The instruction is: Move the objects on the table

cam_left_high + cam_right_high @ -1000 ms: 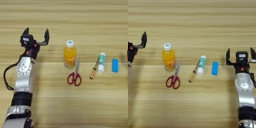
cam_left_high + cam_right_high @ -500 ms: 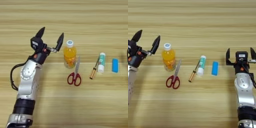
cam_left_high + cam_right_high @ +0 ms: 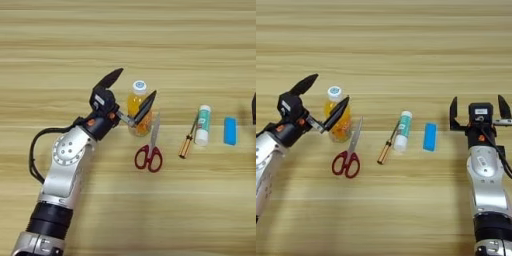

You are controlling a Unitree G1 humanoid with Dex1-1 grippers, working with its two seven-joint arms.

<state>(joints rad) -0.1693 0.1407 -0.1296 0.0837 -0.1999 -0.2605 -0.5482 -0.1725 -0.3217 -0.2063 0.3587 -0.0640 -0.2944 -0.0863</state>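
The orange-juice bottle (image 3: 137, 109) stands on the table (image 3: 125, 45) with its white cap on top. Just right of the bottle lie the red-handled scissors (image 3: 150, 148), blades pointing away along the bottle's side and handles nearer the robot. Further right of the bottle comes the amber-handled screwdriver (image 3: 187, 141), then the white tube (image 3: 202, 125) with its green label, touching or almost touching the screwdriver's shaft, and last the flat blue block (image 3: 229, 131), apart from the tube.

The left gripper (image 3: 130, 98) is at the bottle, its two black fingers spread wide. One finger (image 3: 110, 79) points up and away to the left of the cap; the other finger (image 3: 144, 107) crosses in front of the bottle's body. Whether either finger touches the bottle cannot be told. The left arm reaches in from the near left corner.

The left eye view shows the left arm down to the bottom edge but only a dark sliver at the right edge. The right eye view shows the right gripper (image 3: 478, 111) in full: it stands well right of the bottle, beyond the blue block, fingers spread and holding nothing.
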